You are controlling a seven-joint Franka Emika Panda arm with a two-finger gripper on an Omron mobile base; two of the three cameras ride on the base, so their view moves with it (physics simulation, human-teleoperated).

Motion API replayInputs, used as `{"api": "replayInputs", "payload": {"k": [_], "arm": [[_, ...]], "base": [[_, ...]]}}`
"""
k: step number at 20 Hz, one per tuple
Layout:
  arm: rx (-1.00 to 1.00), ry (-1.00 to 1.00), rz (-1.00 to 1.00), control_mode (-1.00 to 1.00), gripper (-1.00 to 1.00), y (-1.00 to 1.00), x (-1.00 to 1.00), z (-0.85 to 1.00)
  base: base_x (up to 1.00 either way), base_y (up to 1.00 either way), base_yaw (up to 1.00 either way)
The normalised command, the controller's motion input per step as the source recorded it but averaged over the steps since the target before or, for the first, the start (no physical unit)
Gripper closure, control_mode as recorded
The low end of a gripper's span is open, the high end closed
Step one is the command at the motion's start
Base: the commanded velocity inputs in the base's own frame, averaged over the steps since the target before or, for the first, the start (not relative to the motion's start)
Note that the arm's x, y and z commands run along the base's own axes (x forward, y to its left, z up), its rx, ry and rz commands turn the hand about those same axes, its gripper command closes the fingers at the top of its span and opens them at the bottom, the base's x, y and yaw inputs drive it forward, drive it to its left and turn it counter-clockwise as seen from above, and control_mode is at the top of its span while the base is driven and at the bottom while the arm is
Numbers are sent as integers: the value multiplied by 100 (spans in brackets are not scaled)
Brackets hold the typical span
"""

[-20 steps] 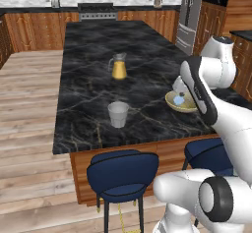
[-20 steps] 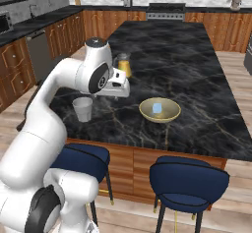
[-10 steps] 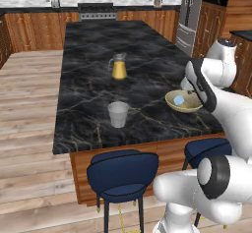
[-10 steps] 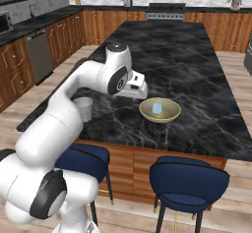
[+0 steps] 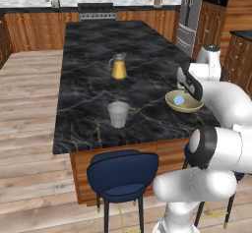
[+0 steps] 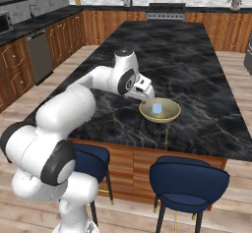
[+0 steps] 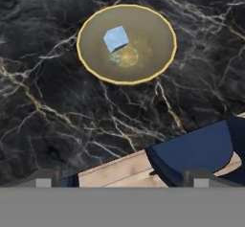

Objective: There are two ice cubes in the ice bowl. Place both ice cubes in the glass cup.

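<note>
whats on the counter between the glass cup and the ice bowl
Nothing: in the left base view, bare black marble lies between the glass cup and the ice bowl.

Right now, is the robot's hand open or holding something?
Gripper: jaws open, holding nothing; it hangs over the ice bowl, where one ice cube lies.

surfaces and finishes

polished black marble with pale and gold veins on the table (image 5: 88, 94). tan-olive glaze, smooth and faintly glossy, on the ice bowl (image 7: 153, 34). pale blue and translucent for the ice cube (image 7: 116, 38). frosted whitish glass in the glass cup (image 5: 118, 114). clear glass around yellow-orange liquid in the pitcher (image 5: 118, 67). matt navy upholstery on the stools (image 5: 123, 173). warm wood across floor (image 5: 29, 129) and cabinets (image 6: 64, 33).
</note>
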Motion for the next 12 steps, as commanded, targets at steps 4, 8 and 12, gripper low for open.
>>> {"api": "replayInputs", "payload": {"k": [4, 8, 12], "arm": [[20, 27, 0, -100, -100, -44, 54, -3], [0, 13, 0, -100, -100, -13, 29, -14], [0, 0, 0, -100, -100, -13, 46, -44]], "base": [[0, 0, 0], [0, 0, 0], [0, 0, 0]]}}
